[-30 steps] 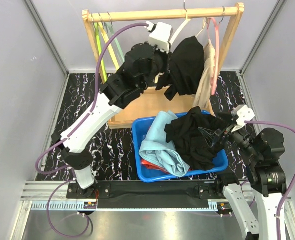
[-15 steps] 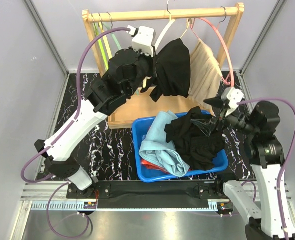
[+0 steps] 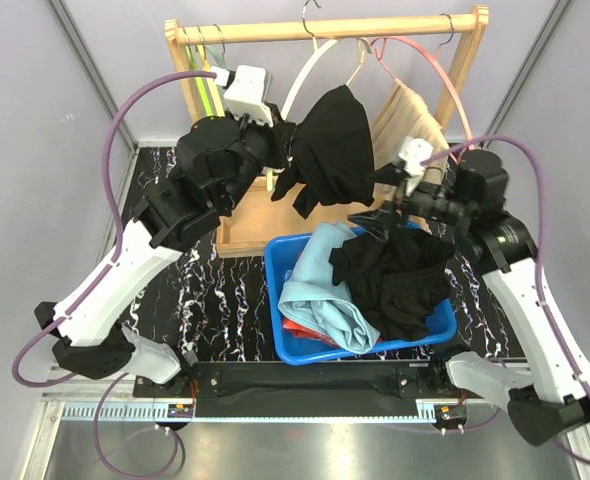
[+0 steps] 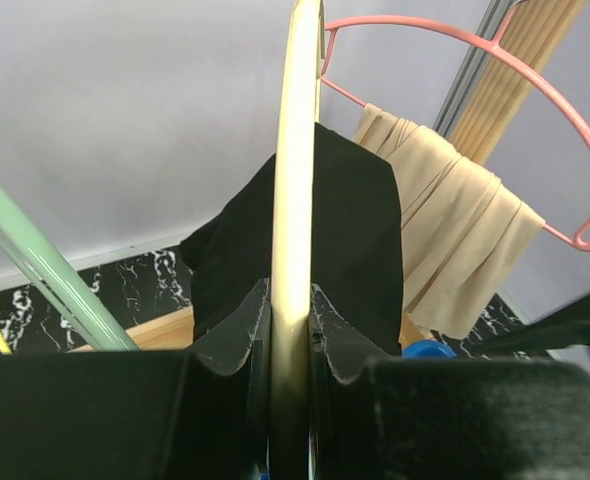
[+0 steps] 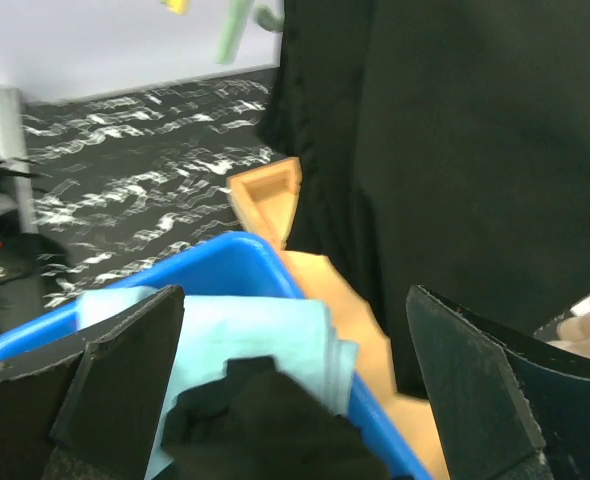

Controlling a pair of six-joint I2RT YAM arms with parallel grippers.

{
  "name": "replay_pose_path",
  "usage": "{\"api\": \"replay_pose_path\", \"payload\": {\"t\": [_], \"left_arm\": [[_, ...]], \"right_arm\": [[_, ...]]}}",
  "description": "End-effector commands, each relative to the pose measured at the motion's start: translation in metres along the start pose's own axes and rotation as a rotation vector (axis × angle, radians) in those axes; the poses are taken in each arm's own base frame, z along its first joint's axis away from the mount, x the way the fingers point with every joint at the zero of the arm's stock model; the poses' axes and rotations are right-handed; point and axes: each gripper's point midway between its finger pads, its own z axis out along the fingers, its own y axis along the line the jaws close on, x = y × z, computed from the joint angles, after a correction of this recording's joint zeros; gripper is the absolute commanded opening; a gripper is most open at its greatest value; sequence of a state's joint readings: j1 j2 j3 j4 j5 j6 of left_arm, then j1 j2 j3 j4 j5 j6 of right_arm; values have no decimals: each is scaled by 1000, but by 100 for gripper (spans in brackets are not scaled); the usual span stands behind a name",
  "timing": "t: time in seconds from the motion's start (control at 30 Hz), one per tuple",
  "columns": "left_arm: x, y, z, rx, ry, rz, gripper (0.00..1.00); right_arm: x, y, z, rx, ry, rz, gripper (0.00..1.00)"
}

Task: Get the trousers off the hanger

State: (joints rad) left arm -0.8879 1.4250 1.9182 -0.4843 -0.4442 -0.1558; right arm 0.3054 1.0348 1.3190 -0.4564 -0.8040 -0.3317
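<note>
My left gripper (image 3: pixel 278 148) (image 4: pixel 293 335) is shut on a cream hanger (image 3: pixel 297 78) (image 4: pixel 297 150) that carries black trousers (image 3: pixel 332 150) (image 4: pixel 360 230). Beige trousers (image 3: pixel 407 115) (image 4: pixel 445 240) hang beside them on a pink hanger (image 3: pixel 445 80) (image 4: pixel 455 42). My right gripper (image 3: pixel 375 196) (image 5: pixel 293 300) is open and holds nothing; it hovers over the bin's far edge, just below and right of the hanging black trousers (image 5: pixel 455 150). In the blue bin (image 3: pixel 275 262) (image 5: pixel 225 255) lie light blue trousers (image 3: pixel 320 285) (image 5: pixel 235 330), black trousers (image 3: pixel 395 280) (image 5: pixel 260 425) and a strip of red cloth (image 3: pixel 300 330).
The wooden rack (image 3: pixel 325 28) stands at the back, with its flat base (image 3: pixel 260 215) (image 5: pixel 320 285) touching the bin. Bare green and yellow hangers (image 3: pixel 207 95) hang at its left end; a green one (image 4: pixel 35 260) passes close to my left gripper. Grey walls close both sides.
My left gripper has drawn the cream hanger and its black trousers leftward along the rail. My right arm has risen from the bin's right side and swung left toward those trousers, still open.
</note>
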Motion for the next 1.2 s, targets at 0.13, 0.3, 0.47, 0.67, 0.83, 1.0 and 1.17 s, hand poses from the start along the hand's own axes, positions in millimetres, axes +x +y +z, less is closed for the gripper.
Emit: {"api": "replay_pose_path", "payload": {"t": [0.13, 0.3, 0.47, 0.67, 0.83, 1.0, 1.17], "left_arm": [[-86, 7, -46, 44, -266, -284, 0], [-81, 11, -54, 39, -255, -333, 0], [-78, 13, -60, 46, -246, -350, 0], [-71, 18, -68, 44, -238, -349, 0], [-65, 23, -74, 30, -232, -350, 0], [-43, 33, -71, -23, -190, -313, 0], [-13, 44, -62, -93, -139, -257, 0]], "right_arm": [[-27, -41, 48, 236, 28, -201, 99], [-33, -36, 89, 264, 29, -257, 97], [-40, -39, 112, 286, 11, -218, 95], [-56, -50, 122, 316, -8, -192, 84], [-73, -44, 120, 268, -38, -156, 23], [-107, -43, 95, 184, -102, -145, 0], [-186, -53, 44, 200, -250, -219, 0]]}}
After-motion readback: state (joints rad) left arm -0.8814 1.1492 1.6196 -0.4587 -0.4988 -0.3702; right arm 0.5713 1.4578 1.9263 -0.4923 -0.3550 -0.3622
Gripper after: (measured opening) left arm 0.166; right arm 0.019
